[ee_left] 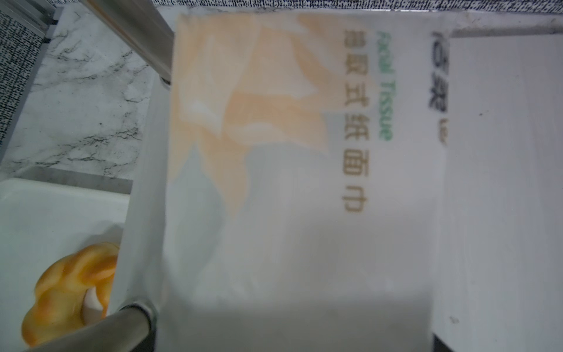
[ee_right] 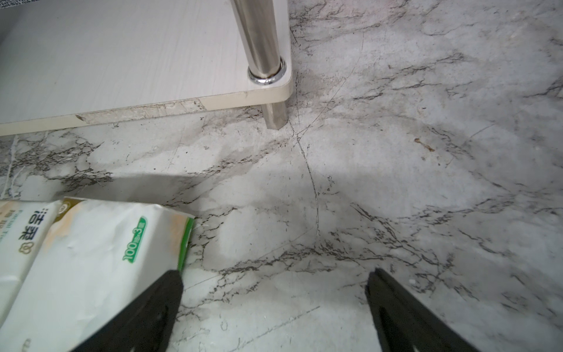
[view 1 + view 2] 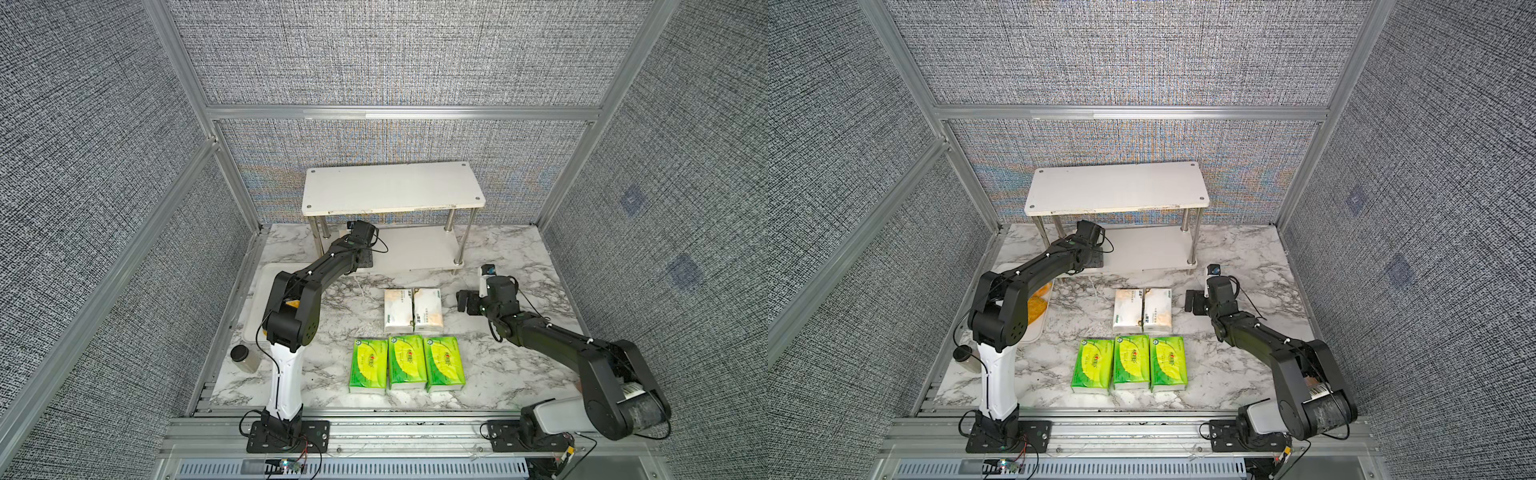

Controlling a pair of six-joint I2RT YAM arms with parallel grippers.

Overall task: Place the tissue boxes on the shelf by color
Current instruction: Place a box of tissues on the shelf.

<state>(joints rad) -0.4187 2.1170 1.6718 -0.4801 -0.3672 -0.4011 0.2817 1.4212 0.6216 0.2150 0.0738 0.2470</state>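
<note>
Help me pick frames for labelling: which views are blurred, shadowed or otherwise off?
Left wrist view: the white tissue pack fills the frame out of focus, print smeared, darkening toward one edge. Right wrist view: the marble table is sharp, with a soft shadow beside the white packs. Both top views: evenly lit, sharp, but coloured moiré shimmers on the wall behind the shelf.

I am running a robotics lab test cell here, not a home or a shop. An aluminium frame (image 3: 399, 113) holds grey fabric panels (image 3: 395, 50) on three sides of a marble-look tabletop (image 3: 498, 365). Black mounting plates (image 3: 505, 435) sit bolted to a slotted rail (image 3: 407, 432) among loose wires (image 3: 309, 451).
</note>
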